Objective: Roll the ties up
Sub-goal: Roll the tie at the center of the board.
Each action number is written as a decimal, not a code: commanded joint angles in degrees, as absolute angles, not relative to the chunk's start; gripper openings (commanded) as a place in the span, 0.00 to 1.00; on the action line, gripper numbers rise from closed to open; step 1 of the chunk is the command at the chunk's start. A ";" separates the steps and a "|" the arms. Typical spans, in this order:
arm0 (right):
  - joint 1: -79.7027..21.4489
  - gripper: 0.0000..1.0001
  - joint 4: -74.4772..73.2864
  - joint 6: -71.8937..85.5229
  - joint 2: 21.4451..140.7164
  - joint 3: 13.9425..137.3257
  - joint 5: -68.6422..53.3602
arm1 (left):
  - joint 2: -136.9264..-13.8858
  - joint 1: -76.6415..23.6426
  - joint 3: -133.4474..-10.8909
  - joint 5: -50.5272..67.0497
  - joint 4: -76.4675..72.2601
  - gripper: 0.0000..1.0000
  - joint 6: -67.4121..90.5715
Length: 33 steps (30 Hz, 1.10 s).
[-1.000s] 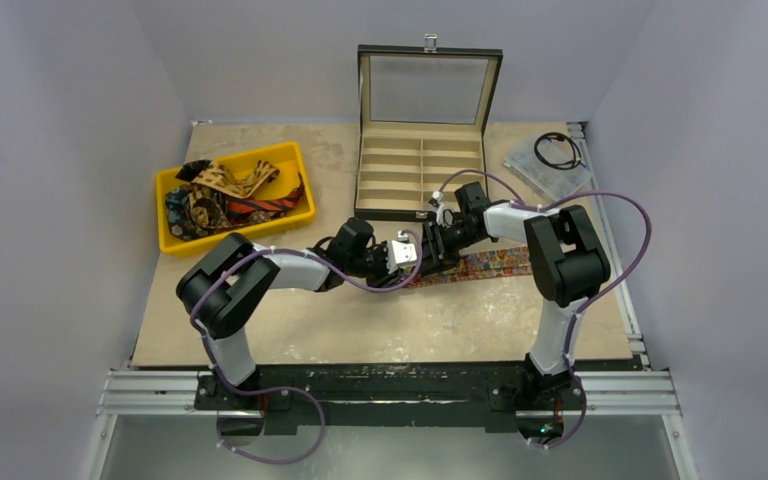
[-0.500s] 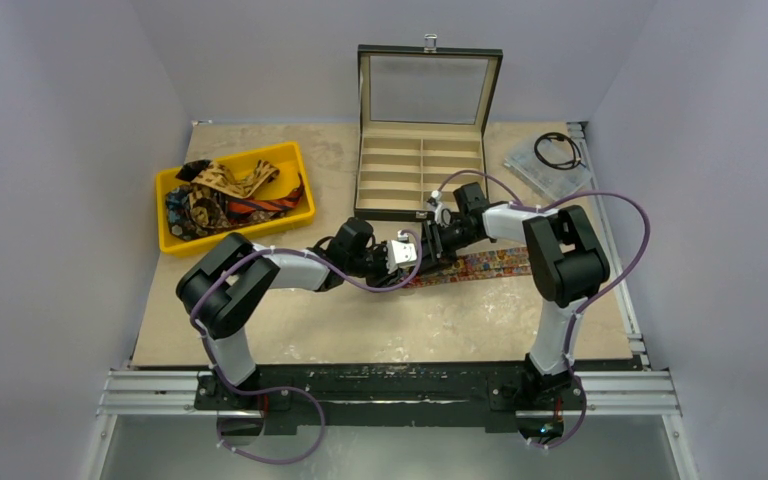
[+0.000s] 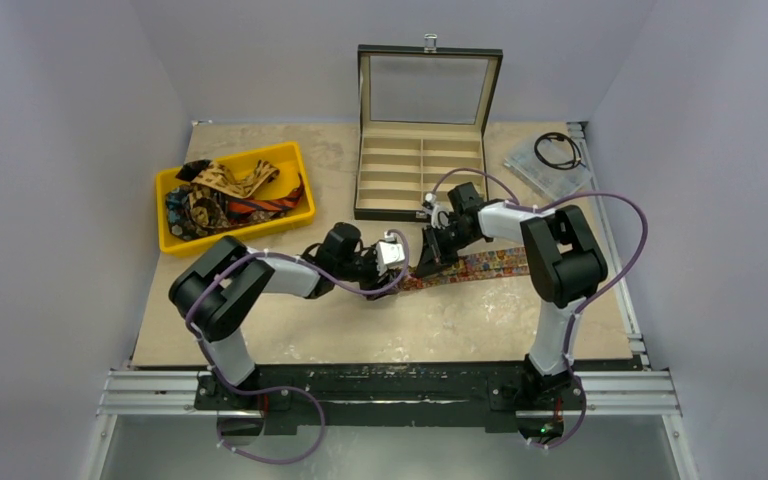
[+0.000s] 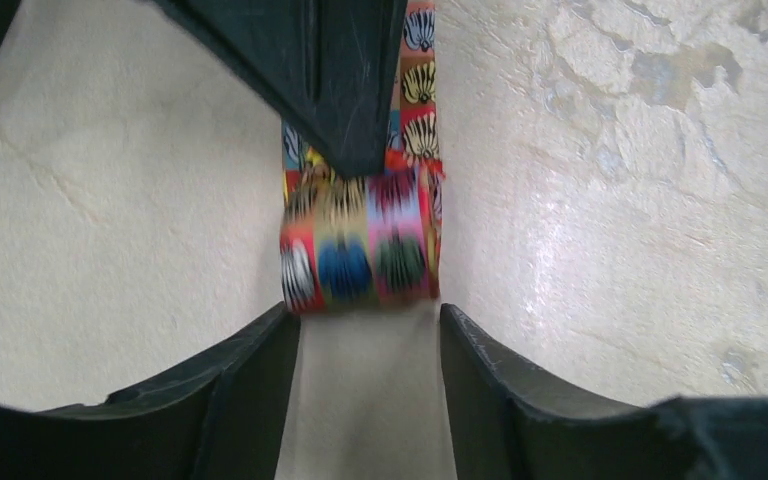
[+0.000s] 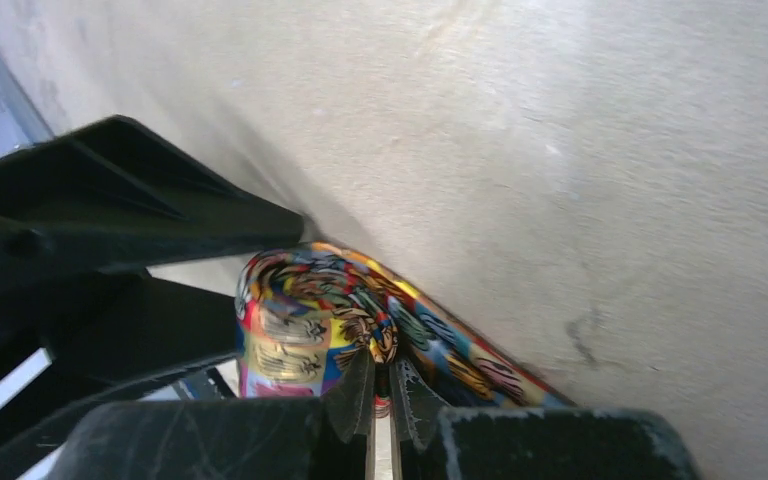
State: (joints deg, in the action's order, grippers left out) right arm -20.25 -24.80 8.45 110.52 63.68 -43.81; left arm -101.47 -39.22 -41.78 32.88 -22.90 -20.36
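- Nearest, the left arm [image 3: 225,290] and the right arm [image 3: 560,255] rise from the near edge of the table [image 3: 290,330] and bend inward; we see both claws meet low over its middle
- next, the left gripper [image 4: 365,320] stands with its fingers [image 4: 250,400] parted about halfway; it holds nothing, and bare table shows between them
- just beyond those tips sits the rolled end of the floral tie [image 4: 360,255], a short coil standing on the table; we cannot tell whether it touches the tips
- from the far side the right gripper [image 5: 380,385] comes down onto the coil; its fingers are pressed together, and we see their tips nip the fabric at the heart of the spiral
- from the coil the unrolled length of the tie lies flat on the table, running to the right and passing under the right arm
- farther back on the left, a yellow bin [image 3: 240,232] holds the other ties [image 3: 230,195] in a loose heap; we make out tan-brown, dark patterned and red-black striped cloth
- behind the grippers a dark box [image 3: 390,160] stands open, its glass lid upright, its inside split into tan compartments
- farthest, in the right corner, a clear bag [image 3: 530,170] lies flat; a black cable [image 3: 558,150] is coiled on it
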 commanded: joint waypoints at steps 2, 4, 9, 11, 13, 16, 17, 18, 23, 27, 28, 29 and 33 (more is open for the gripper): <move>-21.14 0.00 -28.12 2.42 112.16 64.17 -26.30 | -97.58 -37.64 -36.04 37.04 -35.85 0.56 -12.98; -22.18 0.00 -28.17 2.05 112.18 63.94 -23.23 | -98.28 -37.66 -35.43 36.32 -38.21 0.59 -11.78; -23.65 0.00 -27.75 2.44 112.25 63.33 -18.61 | -101.71 -37.64 -34.29 37.65 -42.51 0.67 -10.88; -23.78 0.00 -26.63 3.34 111.74 62.31 -18.04 | -103.64 -37.80 -34.40 37.52 -45.20 0.68 -8.68; -23.98 0.00 -25.91 3.90 111.98 61.89 -17.77 | -105.86 -38.06 -35.13 36.32 -47.51 0.71 -5.74; -23.97 0.00 -25.22 4.49 112.49 61.72 -17.55 | -109.10 -38.85 -35.72 34.94 -50.88 0.68 -2.83; -23.95 0.00 -24.99 4.67 112.39 61.66 -17.50 | -109.77 -39.30 -35.57 34.42 -52.36 0.66 -2.29; -23.96 0.00 -24.73 4.74 112.34 61.43 -17.49 | -110.25 -39.88 -35.52 33.92 -53.80 0.64 -1.78; -23.97 0.00 -23.49 5.69 112.40 60.60 -17.36 | -112.31 -42.91 -35.44 32.41 -58.22 0.49 -0.66; -24.00 0.00 -22.14 6.05 112.38 60.32 -17.07 | -112.24 -44.78 -35.03 31.48 -61.20 0.36 -1.52; -23.97 0.00 -21.83 6.25 112.33 60.05 -17.05 | -111.33 -45.16 -35.07 31.16 -61.44 0.33 -1.59; -24.04 0.00 -21.44 6.63 112.30 59.76 -17.17 | -110.60 -45.51 -35.18 31.21 -61.56 0.32 -1.56; -24.25 0.00 -21.50 7.16 112.59 59.58 -17.50 | -108.37 -46.37 -36.45 31.49 -61.08 0.33 -1.79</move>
